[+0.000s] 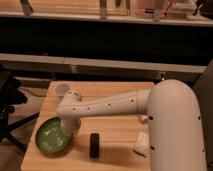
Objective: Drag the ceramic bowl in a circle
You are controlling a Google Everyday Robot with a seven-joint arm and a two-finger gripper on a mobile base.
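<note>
The gripper (68,131) is largely hidden behind the wrist of the white arm (107,106), so its fingers cannot be made out directly; it is clenched, and it appears to be gripping the right rim of the ceramic bowl (51,136), though the contact itself is masked by the wrist housing. The ceramic bowl is seen near the front left corner of the wooden table (117,135), its right side partly covered by the arm; it is wide, shallow and round, with a glossy green inside and a darker rim. The arm is smooth, rounded and dotted with small dark holes, and its bulky white shoulder is cut off at the bottom edge of the view. A small pale cup (62,89) is set near the back left corner of the table, partly blocked by the elbow. A dark, upright, oblong object (94,145) is placed near the front edge, just beside the bowl, and a pale, crumpled-looking object (142,143) lies towards the front right, partly hidden by the robot's body.
</note>
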